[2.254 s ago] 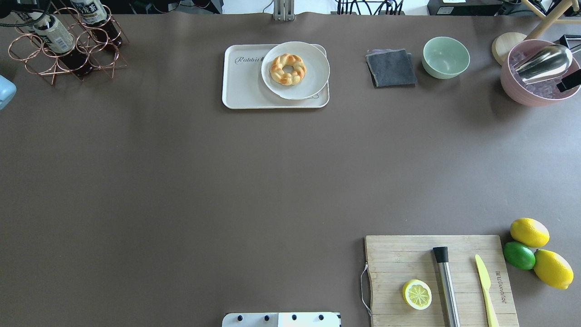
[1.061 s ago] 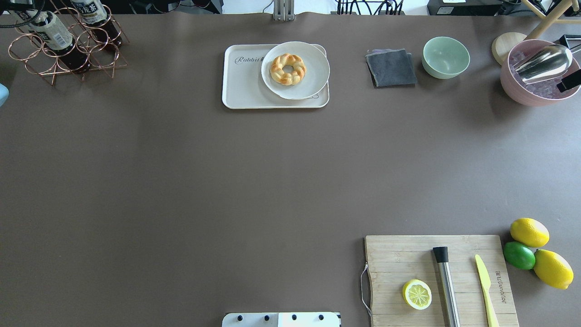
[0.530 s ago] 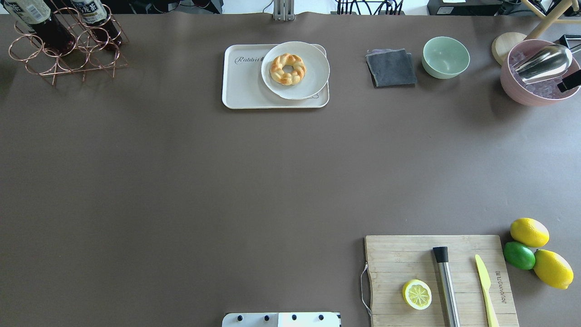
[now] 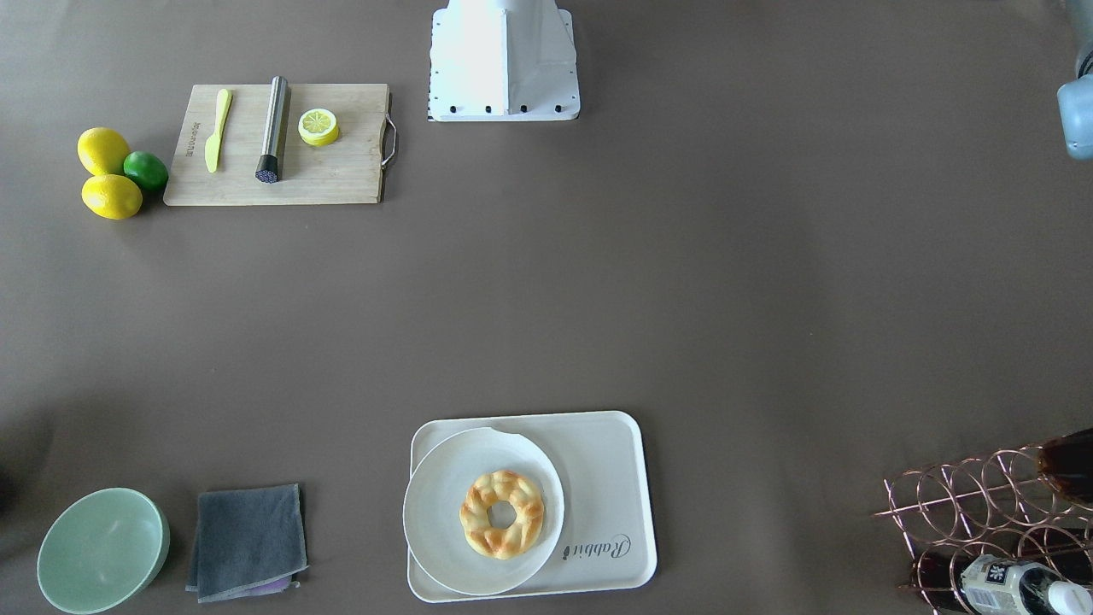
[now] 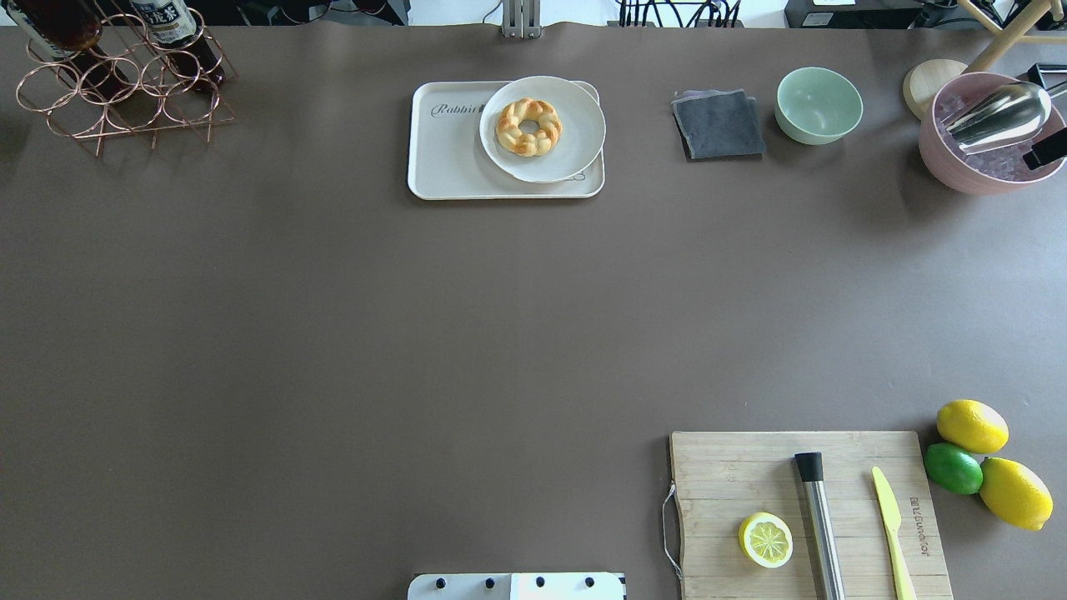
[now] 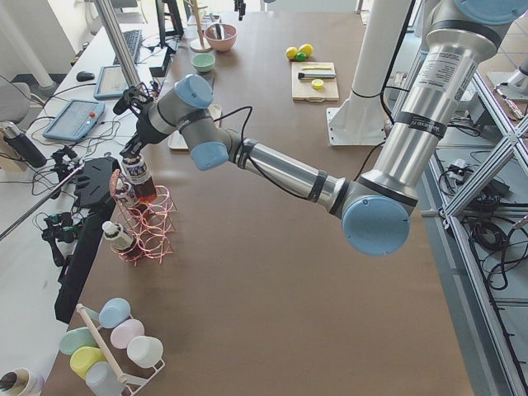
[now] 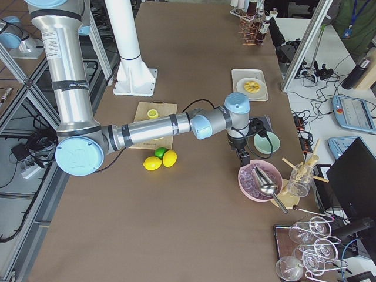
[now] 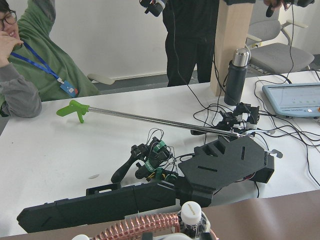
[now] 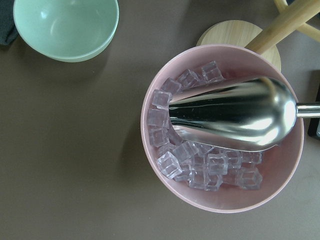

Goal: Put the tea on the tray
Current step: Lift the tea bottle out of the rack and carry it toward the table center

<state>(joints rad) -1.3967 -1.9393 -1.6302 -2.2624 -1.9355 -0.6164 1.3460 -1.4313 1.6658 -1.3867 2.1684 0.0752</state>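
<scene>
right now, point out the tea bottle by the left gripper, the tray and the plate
tea bottle [image 6: 136,175] left side view, its label
tray [image 5: 450,162] overhead view, bare floor
plate [image 5: 579,125] overhead view, bare rim

brown table [image 5: 350,317] | white desk [image 8: 60,165] | white wall [image 8: 100,35] | grey chair [image 8: 285,47]

Overhead, front-facing: steep down-looks from opposite sides of tray [image 5: 442,162], both sharing it. Side views: oblique, far from tray.

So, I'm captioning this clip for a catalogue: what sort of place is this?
Most likely a robotics lab staged as a drinks counter: two large robot arms reaching over the table, tablets on a side bench, and props such as a tray and an ice bowl.
</scene>
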